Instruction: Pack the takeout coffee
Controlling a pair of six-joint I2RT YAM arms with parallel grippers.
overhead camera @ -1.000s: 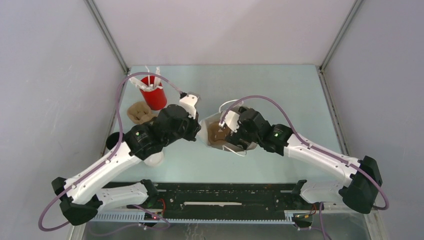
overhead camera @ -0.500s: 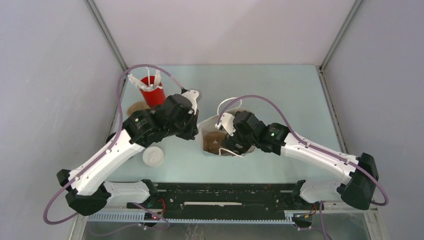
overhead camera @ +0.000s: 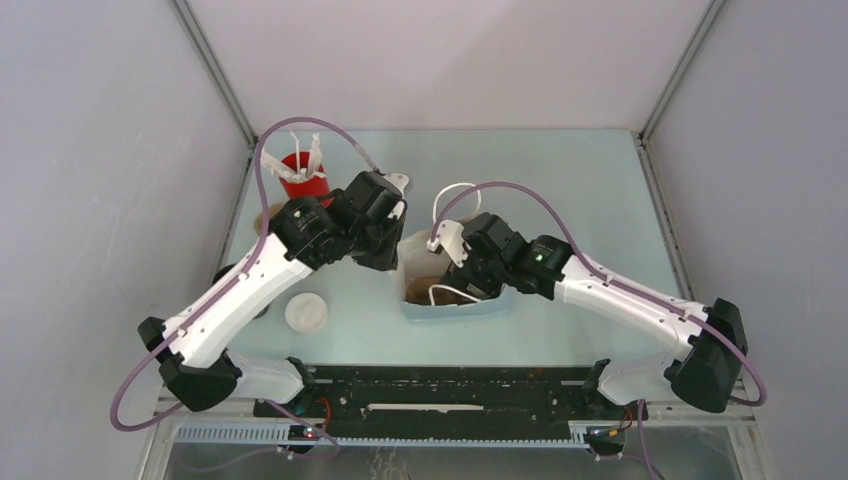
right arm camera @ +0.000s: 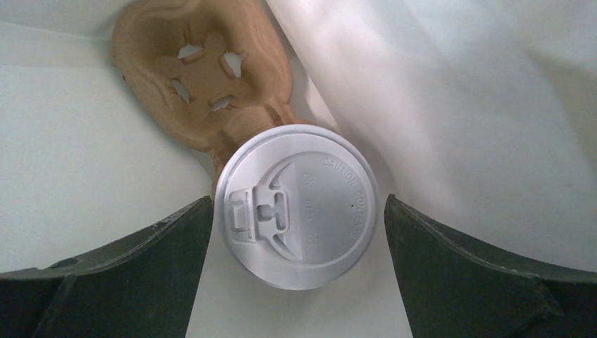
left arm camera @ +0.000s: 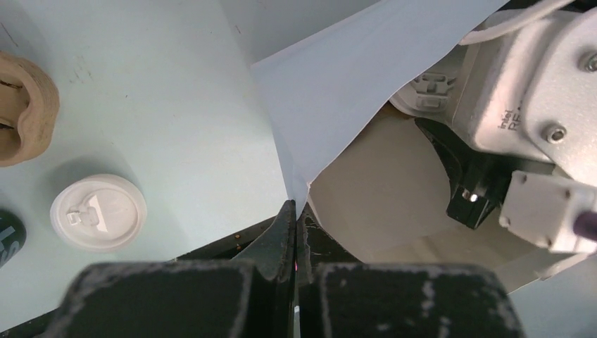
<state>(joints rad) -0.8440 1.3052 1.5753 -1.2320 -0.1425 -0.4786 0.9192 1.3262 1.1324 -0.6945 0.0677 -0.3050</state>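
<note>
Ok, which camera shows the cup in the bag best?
Right wrist: its white lid sits mid-frame in the pulp tray. Top external hides it under the right arm; left wrist catches only a lid edge in the paper bag.

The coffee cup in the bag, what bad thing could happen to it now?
The right gripper is open with a finger on each side of the coffee cup lid, deep inside the paper bag. Lifting out, a finger might catch the lid or the bag wall and tip the cup. The left gripper pinches only the bag's thin edge; if the paper slips, the bag could fold in on the cup.
</note>
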